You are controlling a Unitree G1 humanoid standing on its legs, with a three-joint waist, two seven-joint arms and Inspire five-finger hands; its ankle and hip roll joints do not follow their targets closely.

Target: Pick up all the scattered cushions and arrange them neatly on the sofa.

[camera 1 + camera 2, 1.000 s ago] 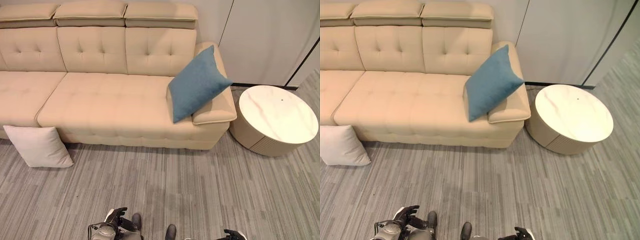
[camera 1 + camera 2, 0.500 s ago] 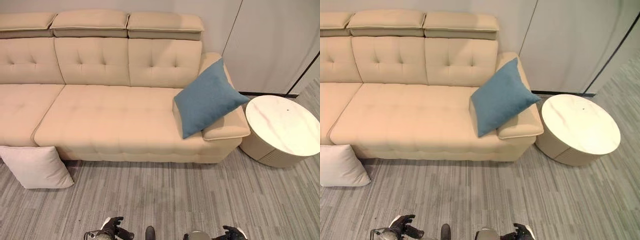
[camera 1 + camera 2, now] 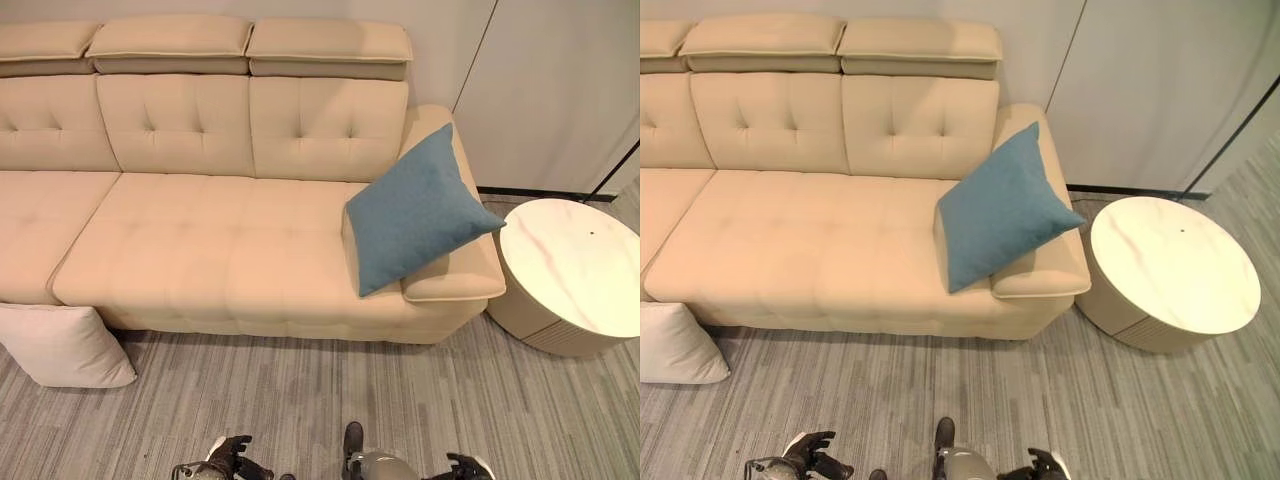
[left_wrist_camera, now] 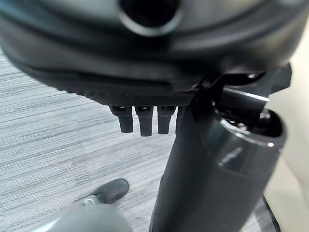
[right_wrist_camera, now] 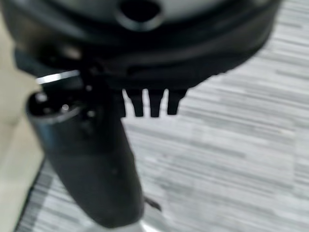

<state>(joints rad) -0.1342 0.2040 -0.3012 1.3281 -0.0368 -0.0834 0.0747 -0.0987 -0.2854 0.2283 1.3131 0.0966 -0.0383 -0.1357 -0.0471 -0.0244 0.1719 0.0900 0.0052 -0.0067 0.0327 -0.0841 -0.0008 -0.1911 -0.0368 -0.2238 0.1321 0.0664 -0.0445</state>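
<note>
Nearest you, your left hand and right hand hang low over the striped grey floor, both empty with fingers loosely extended. Beyond them, the white cushion sits on the floor against the sofa's front edge toward its left end. Farther back, the blue cushion leans tilted on the right armrest of the beige sofa, with the round side table just past that armrest.
</note>
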